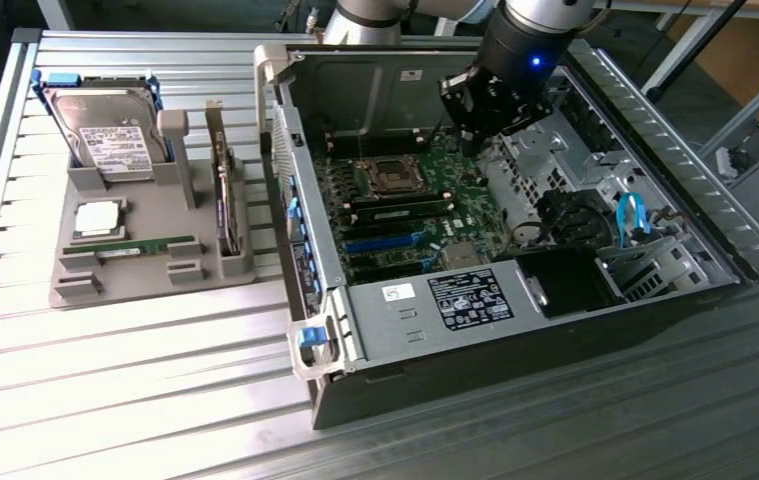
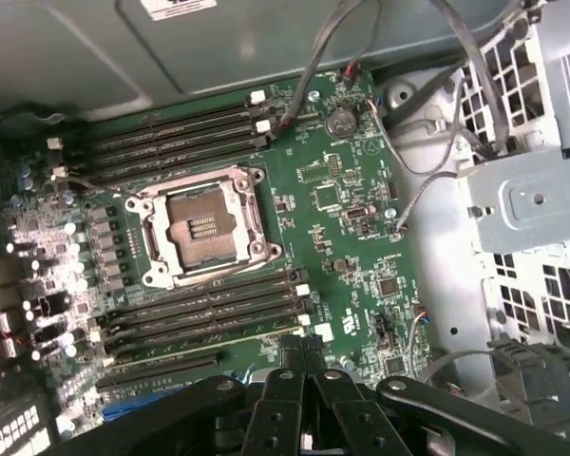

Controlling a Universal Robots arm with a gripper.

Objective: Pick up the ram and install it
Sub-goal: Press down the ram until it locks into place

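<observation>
On the grey holder (image 1: 126, 285), at the exterior view's left, the ram (image 1: 146, 245) lay flat, a thin green stick. Just beside it sat a silver processor (image 1: 99, 218), behind it a hard drive (image 1: 106, 135). Well apart, the gripper (image 2: 301, 350) hung over the motherboard (image 2: 332, 190) inside the open case (image 1: 393, 320), its fingers (image 2: 283, 399) narrow and holding nothing.

The table (image 1: 112, 400) is ribbed bare metal with a bright, reflective finish. The holder (image 1: 139, 275) near its far corner is matt grey plastic. The computer case (image 1: 393, 320) is dull grey sheet metal. The motherboard (image 2: 342, 190) is glossy green laminate. The gripper (image 2: 299, 366) linkage is matt black.
</observation>
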